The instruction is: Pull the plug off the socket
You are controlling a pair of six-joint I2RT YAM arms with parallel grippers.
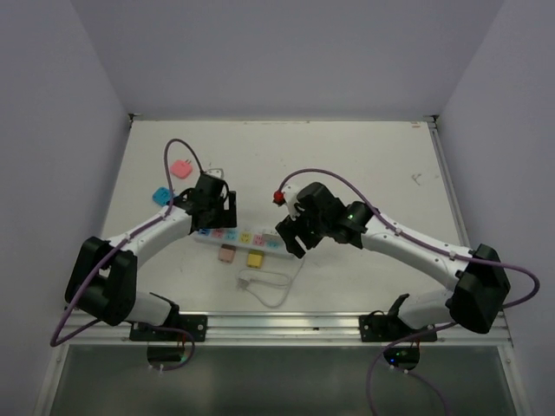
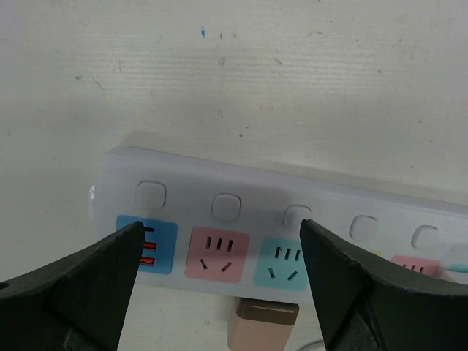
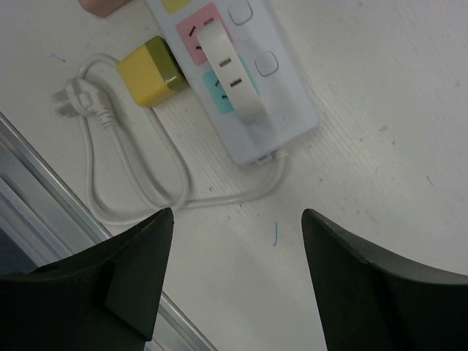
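Both arms are moving over the socket (image 1: 238, 236), which lies flat on the counter (image 1: 364, 156).

The left fingers (image 2: 73, 285) are spread wide with nothing pinched. In the left wrist view the strip's end sits right in the gap between them: the blue face is next to one finger, the teal face is next to the other, and the pink face is in the middle. A pinkish block (image 2: 263, 322) pokes out from the strip's near edge, low in that same gap.

The right fingers (image 3: 365, 278) are also spread and aren't gripping anything. They hang over bare counter just short of the strip's other end, so the socket is ahead of the fingertips rather than between them. On that end, a flat white slotted piece (image 3: 234, 80) lies across the pink and teal faces. A yellow block (image 3: 150, 69) sits against the strip's side, out ahead of one finger. The thin white cord (image 3: 248, 194) comes out of the strip's end and loops across the counter in front of the gap. Its own plug end (image 3: 69, 102) lies loose, off to the side of the yellow block.
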